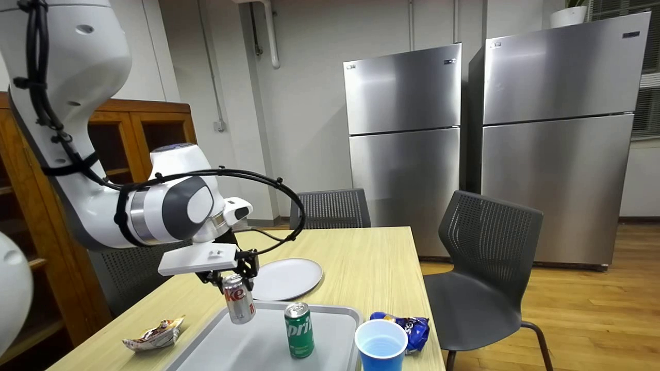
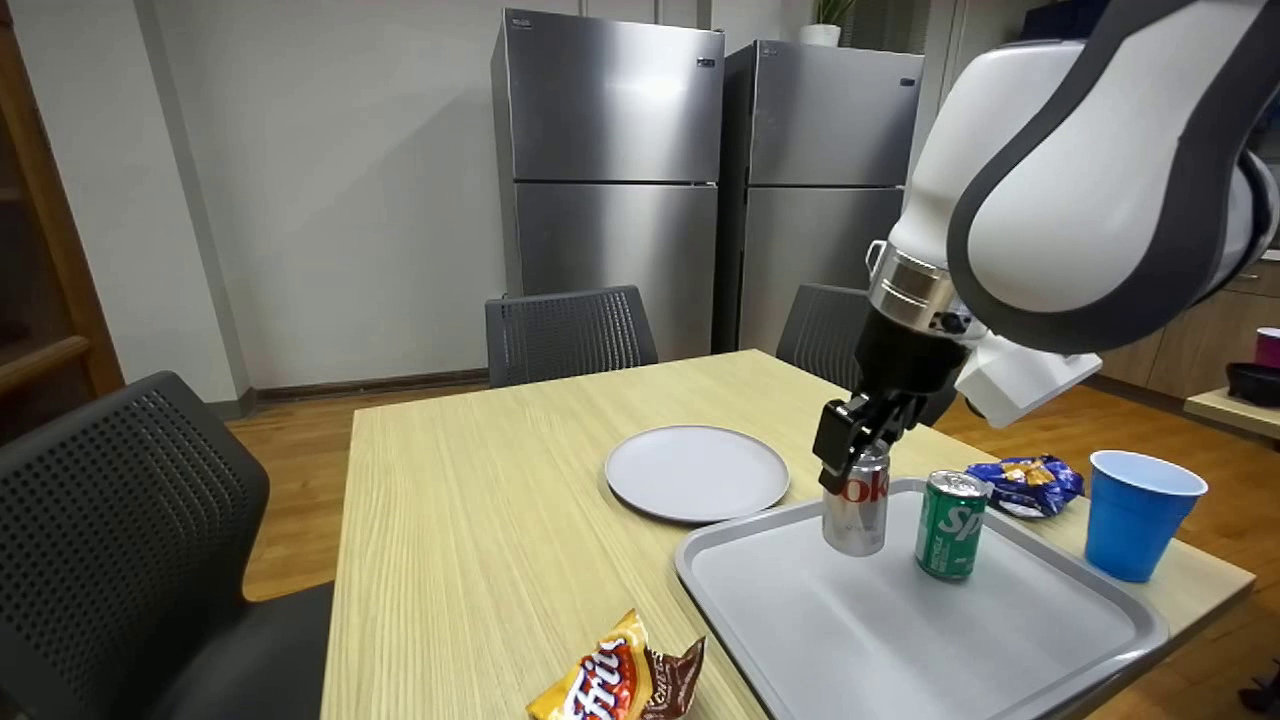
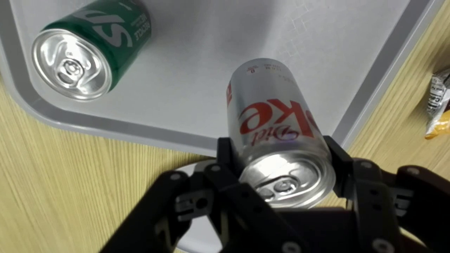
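Black fingers [image 3: 224,154] on my hand [image 3: 280,154] are clamped round a silver Diet Coke can [image 3: 274,123], one per side, near the lid end. They're parted only as far as the can forces them; both look in contact with its wall.

Can: roughly upright, pull-tab up. Red lettering plus smaller "Diet" script in the wrist view, strong glare on the lid. It's over the grey tray [image 2: 920,640], near the rim on the plate [image 2: 697,473] side. The base is clear of the tray. Can and fingers hide one tray corner in the wrist view.

Edges: green Sprite can [image 2: 950,525] stands on the tray near mine, gap between the two in all three views. Plate sits on the worktop [image 2: 470,560] just outside the rim; can't call contact there. Chip bag [image 2: 615,675] lettered "Frit" lies past one side of the tray. Blue cup [image 2: 1140,515] and blue packet [image 2: 1030,485] are just past the opposite side, close to the worktop edge, with a grey chair [image 1: 484,288] beyond.

Room: tray floor extends from both cans toward the camera in both exterior views. Wood shows between plate and chip bag.
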`<state>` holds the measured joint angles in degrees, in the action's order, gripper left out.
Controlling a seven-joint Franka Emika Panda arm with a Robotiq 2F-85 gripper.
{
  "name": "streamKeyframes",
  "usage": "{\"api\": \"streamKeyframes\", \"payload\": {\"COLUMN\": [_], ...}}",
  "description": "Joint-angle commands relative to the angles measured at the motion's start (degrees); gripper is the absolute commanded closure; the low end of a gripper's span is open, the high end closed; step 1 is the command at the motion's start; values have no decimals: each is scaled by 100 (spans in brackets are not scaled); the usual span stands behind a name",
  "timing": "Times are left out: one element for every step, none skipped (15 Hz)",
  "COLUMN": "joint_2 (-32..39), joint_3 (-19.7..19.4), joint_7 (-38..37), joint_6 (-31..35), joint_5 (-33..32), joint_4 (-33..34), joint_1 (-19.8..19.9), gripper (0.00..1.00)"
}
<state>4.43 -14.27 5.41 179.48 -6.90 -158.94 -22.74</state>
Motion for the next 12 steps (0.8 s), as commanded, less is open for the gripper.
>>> {"api": "streamKeyframes", "payload": {"joint_2": [211,301,364,454,544,625,696,760,818,874,933,978], "joint_3": [837,985,1125,1229,1310,1389,1451,1525,1593,1655,1724,1790], "joint_7": [116,129,142,163,170,174,185,194,207,217,234,238], "joint_6": [220,252,288,355,384,422,446,466,486,516,559,589], "joint_5": [2,11,23,12,-5,-12,-26,-30,-36,-43,-58,-71], "joint_4": [11,39,51,67,107,133,163,190,213,234,251,267], "joint_1": [917,1088,1238,1375,1489,1596,1693,1796,1893,1983,2080,2168], "gripper": [62,62,62,62,62,62,62,62,62,62,62,62]}}
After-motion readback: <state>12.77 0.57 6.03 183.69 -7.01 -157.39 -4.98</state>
